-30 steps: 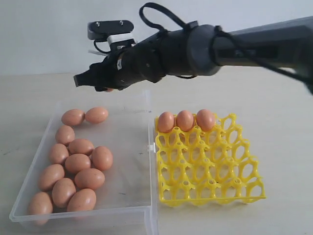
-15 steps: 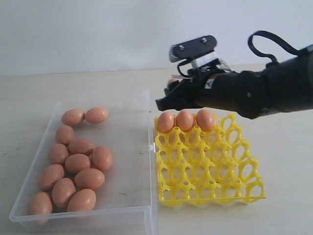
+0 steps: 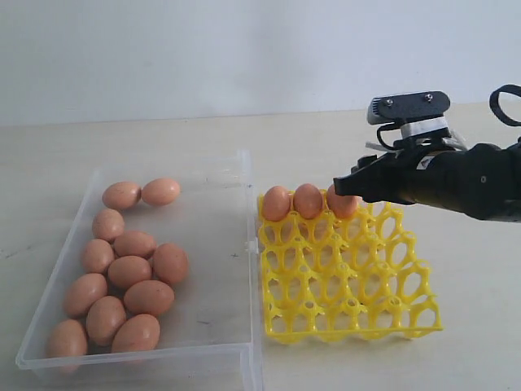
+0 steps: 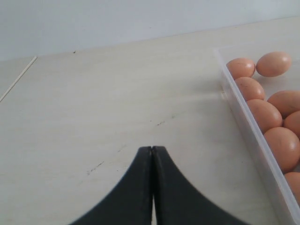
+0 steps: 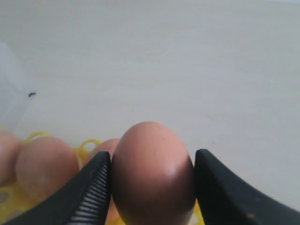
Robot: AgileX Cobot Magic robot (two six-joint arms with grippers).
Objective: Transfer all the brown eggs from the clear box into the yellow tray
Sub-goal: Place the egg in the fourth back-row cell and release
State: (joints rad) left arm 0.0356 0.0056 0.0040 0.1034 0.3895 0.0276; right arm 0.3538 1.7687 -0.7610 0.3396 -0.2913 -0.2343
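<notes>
**Item: brown eggs (image 3: 129, 271).** Smooth, matte, light reddish-brown ovals, all of like size.

**Distribution:**
- Twelve lie on their sides in the clear box (image 3: 216, 277). They crowd its left half, most of them touching a neighbour, and the half nearer the tray is bare.
- Three stand in the far row of the yellow tray (image 3: 352, 332), side by side from the corner nearest the box. In the exterior view the third is partly hidden behind the gripper tip.
- One is the held egg (image 5: 152, 159), which is up in the air.

**Held egg:** It stands upright with its blunt dome on top and a soft highlight on one shoulder. No marks show on it.

**Right gripper (image 5: 152, 187):** It is clamped on the held egg. One black finger presses each flank, and the ribbed pad (image 5: 93, 192) of one of them lies against the shell. The egg fills the gap between the fingers and rises above their tips. The gripper hangs over the tray's far row, by the third seated egg, which shows just behind the held one in the right wrist view.

**Left gripper (image 4: 152, 151):** Its jaws are pressed together with nothing between them. It sits over the bare table (image 4: 93, 117), outside the box wall and apart from the eggs inside.
</notes>
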